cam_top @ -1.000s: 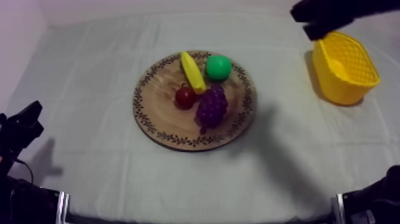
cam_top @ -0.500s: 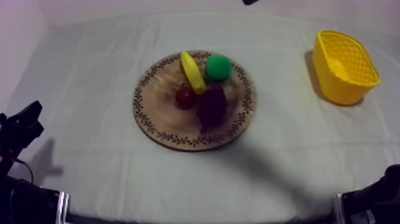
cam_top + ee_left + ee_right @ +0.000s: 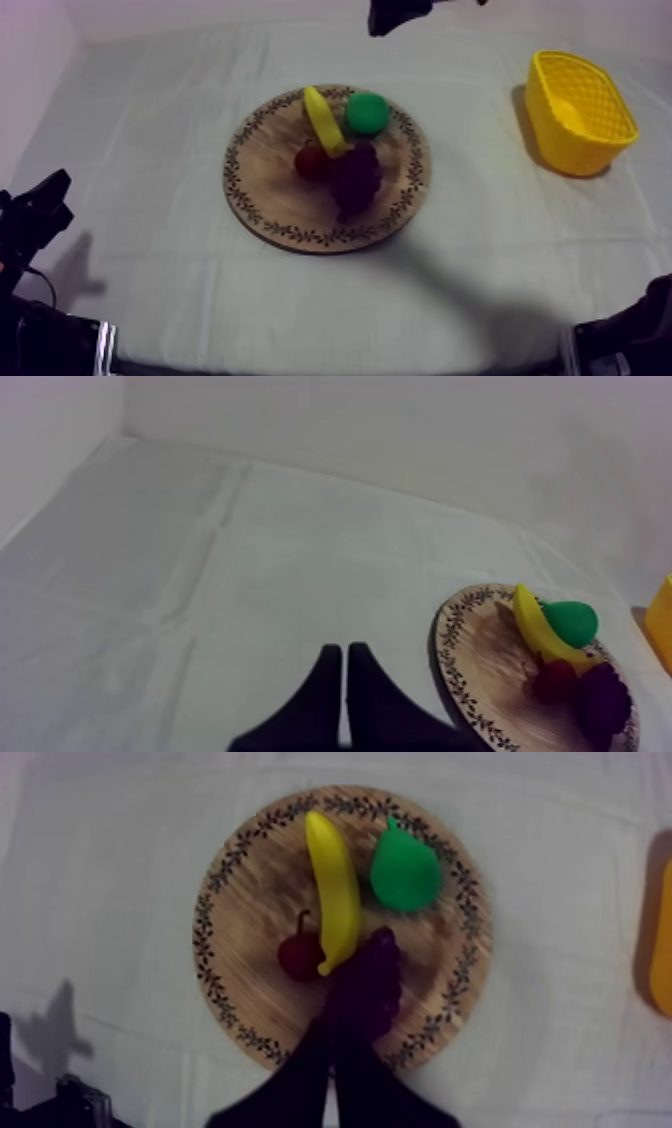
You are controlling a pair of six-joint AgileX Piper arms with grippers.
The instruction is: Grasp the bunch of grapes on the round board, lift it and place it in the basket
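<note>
Grapes (image 3: 355, 178) lie on the wooden board (image 3: 270, 205), just right of its middle. Right gripper (image 3: 331, 1037) hangs above them, fingers pressed together in a narrow wedge, holding nothing. Crowding the bunch: small red fruit (image 3: 311, 163) just beside it on the left, and the banana (image 3: 322, 120), its near tip close to both. Pear (image 3: 367, 113) sits apart, by the board's far rim. Yellow basket (image 3: 580, 110) well apart, toward the table's (image 3: 150, 120) far right corner. Left gripper (image 3: 345, 651) closed on nothing, low by the table's left edge.
</note>
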